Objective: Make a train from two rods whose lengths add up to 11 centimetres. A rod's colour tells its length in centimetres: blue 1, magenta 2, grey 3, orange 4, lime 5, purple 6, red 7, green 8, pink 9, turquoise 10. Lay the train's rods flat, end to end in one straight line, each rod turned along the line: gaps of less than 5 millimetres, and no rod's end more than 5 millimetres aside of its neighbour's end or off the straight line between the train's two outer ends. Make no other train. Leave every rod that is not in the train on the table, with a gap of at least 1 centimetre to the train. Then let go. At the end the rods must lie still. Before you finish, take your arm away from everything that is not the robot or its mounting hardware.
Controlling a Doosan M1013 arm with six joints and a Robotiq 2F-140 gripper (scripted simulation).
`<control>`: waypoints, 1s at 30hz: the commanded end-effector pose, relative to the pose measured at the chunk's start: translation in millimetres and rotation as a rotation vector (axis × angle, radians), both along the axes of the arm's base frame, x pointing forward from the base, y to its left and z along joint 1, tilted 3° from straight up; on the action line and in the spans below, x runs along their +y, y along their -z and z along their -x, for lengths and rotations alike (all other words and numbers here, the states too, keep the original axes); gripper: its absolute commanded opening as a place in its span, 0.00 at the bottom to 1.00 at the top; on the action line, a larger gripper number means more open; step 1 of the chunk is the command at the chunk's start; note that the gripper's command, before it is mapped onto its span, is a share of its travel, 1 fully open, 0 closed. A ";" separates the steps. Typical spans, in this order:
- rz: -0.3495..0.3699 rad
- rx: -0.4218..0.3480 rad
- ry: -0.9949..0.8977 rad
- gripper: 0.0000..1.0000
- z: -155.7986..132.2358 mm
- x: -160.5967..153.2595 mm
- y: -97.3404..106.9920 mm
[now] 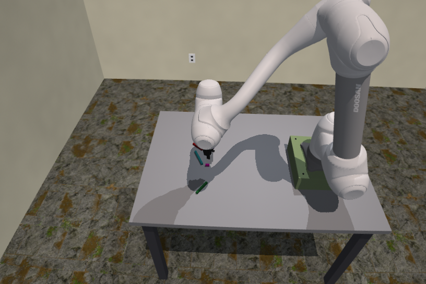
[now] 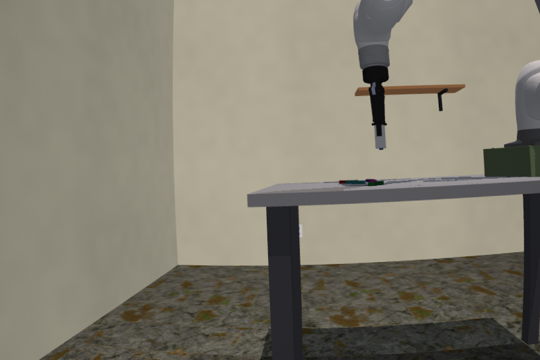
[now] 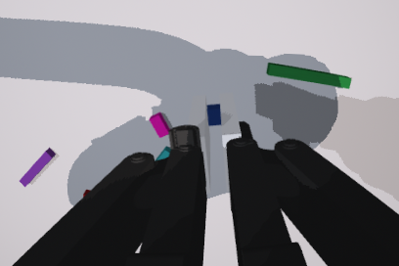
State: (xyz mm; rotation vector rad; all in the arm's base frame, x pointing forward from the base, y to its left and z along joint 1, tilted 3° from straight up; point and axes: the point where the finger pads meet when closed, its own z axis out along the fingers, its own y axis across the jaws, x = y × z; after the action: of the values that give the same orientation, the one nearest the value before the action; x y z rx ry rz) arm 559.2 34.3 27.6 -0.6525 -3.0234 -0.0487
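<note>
My gripper (image 1: 208, 155) (image 2: 380, 143) (image 3: 214, 115) hangs well above the table, shut on a small blue rod (image 3: 214, 114) (image 2: 380, 148) that sticks out below the fingertips. Under it lie a magenta rod (image 1: 206, 165) (image 3: 159, 124) and a turquoise rod (image 1: 198, 157) (image 3: 163, 155), the latter mostly hidden by a finger in the wrist view. A green rod (image 1: 201, 187) (image 3: 308, 75) lies apart, nearer the table's front. A red rod (image 1: 194, 144) shows partly under the wrist. A purple rod (image 3: 37, 167) lies off to the left in the wrist view.
The grey table (image 1: 258, 205) (image 2: 392, 194) carries the arm's green base block (image 1: 299, 167) (image 2: 510, 161) at the right. A wooden shelf (image 2: 418, 89) hangs on the far wall behind the gripper. The arm's shadow falls over the rods.
</note>
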 end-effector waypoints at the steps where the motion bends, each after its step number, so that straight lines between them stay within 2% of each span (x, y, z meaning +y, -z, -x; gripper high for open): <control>1: 0.005 -0.002 0.003 0.03 1.2 0.0 0.2; 13: 0.005 -0.002 0.003 0.03 1.4 0.3 7.5; 25: 0.005 -0.002 0.003 0.03 2.7 2.5 55.0; 27: 0.005 -0.002 0.003 0.03 2.7 2.5 55.0; 30: 0.005 -0.002 0.003 0.03 3.0 3.0 67.2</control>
State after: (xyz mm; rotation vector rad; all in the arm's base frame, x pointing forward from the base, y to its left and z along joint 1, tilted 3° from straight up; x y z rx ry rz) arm 558.9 36.0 -27.7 -0.6567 -3.0280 -0.0412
